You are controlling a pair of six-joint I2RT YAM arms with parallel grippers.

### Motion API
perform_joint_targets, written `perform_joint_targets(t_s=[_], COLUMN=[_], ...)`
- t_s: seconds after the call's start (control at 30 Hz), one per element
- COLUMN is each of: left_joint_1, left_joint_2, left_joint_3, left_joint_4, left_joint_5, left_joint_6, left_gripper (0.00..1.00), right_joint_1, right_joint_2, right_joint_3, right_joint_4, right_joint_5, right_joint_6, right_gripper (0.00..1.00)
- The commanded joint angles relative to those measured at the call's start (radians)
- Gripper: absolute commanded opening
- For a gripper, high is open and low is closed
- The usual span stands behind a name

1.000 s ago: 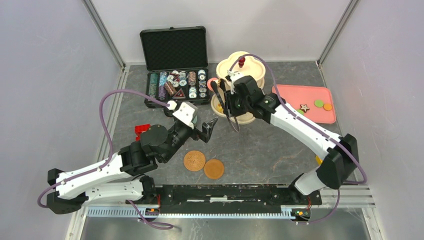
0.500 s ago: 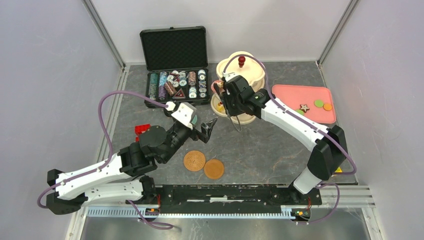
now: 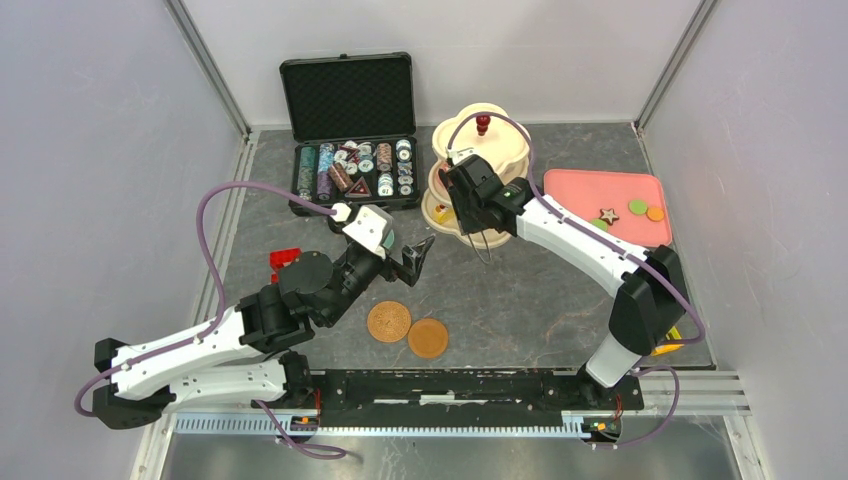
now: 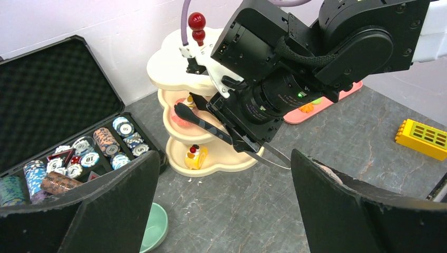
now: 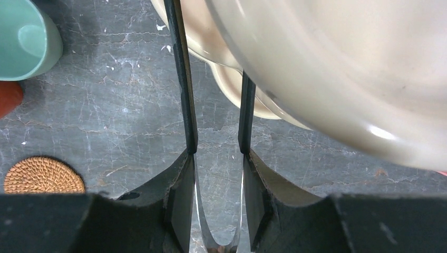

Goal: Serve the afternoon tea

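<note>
Right arm (image 3: 560, 225) has lowered a little; its wrist now sits against the stand (image 3: 505, 150), prob. to seat a pastry. Top view: left fingers (image 3: 420, 252) hover over the tabletop (image 3: 540, 300), clear of the two saucers (image 3: 389, 321), which carry no cup. Left wrist view: left fingers spread wide, empty, w/ teal cup (image 4: 153, 229) below; tongs in right fingers (image 4: 203, 122) reach the mid tier, tip beside a pink pastry (image 4: 182, 120). Right wrist view: fingers slightly apart, gripping the tongs.

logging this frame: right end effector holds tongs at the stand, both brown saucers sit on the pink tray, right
No: top external shows the saucers on the bare table, not on the pink tray. The rest holds.
</note>
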State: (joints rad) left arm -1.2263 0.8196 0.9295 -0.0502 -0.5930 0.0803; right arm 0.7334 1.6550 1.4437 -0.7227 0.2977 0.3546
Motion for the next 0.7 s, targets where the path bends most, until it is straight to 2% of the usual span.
perform_joint_targets(t_s=[0.0,0.13,0.33,0.5,0.67], left_joint_1=[-0.004,-0.004,-0.004,-0.004,-0.005], left_joint_2=[-0.007,-0.01,-0.008,-0.007,-0.003], left_joint_3=[0.002,0.0,0.0,0.0,-0.001], left_joint_4=[0.046,0.046,0.046,0.046,0.046], left_joint_5=[-0.012,-0.016,-0.015,-0.02,-0.029], left_joint_6=[0.037,0.038,0.037,0.039,0.046], left_gripper=[1.0,1.0,1.0,1.0,1.0], right_joint_1=[0.005,0.007,0.009,0.016,0.036], right_joint_2=[0.001,-0.007,-0.027,-0.043,-0.082], right_joint_3=[0.02,0.007,-0.013,-0.02,-0.023], right_joint_4=[0.027,0.025,0.032,0.031,0.02], right_joint_5=[0.034,0.037,0.037,0.032,0.007], right_joint_6=[-0.006,-0.009,-0.025,-0.039,-0.062], right_gripper=[0.28,0.41,0.53,0.56,0.53])
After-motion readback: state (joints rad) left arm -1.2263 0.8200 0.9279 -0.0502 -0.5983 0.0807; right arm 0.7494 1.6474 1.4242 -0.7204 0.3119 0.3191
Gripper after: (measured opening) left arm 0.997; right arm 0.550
